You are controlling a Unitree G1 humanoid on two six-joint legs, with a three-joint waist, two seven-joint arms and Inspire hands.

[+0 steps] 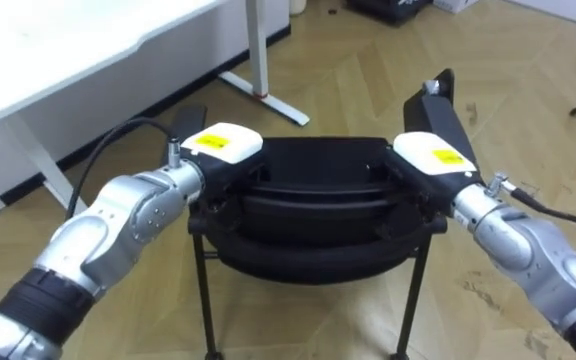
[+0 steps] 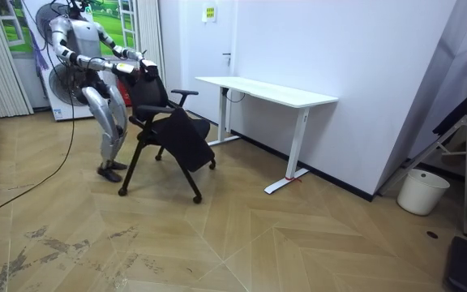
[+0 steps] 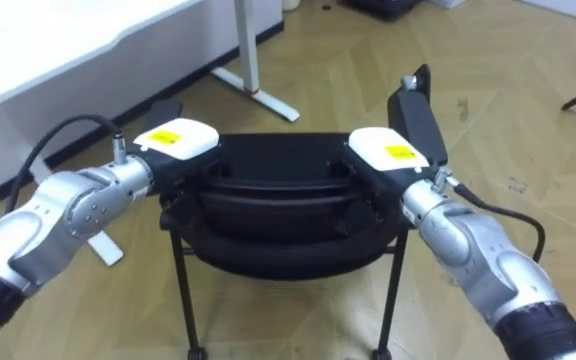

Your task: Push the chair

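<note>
the left robot hand [image 1: 223, 143] and the right robot hand [image 1: 433, 153] are at the top edge of the black chair [image 1: 313, 195], 1 near each end of its backrest. their fingers are blending into the dark frame, so i cannot tell how far they are closing. the chair is standing on the wooden floor [image 1: 368, 80] right before the robot, with the white desk [image 1: 78, 50] lying beyond it to the left.

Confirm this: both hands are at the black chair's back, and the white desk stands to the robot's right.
Wrong side. The left hand and right hand are at the back of the black chair, but the white desk stands to the robot's left, as the left eye view shows.
</note>
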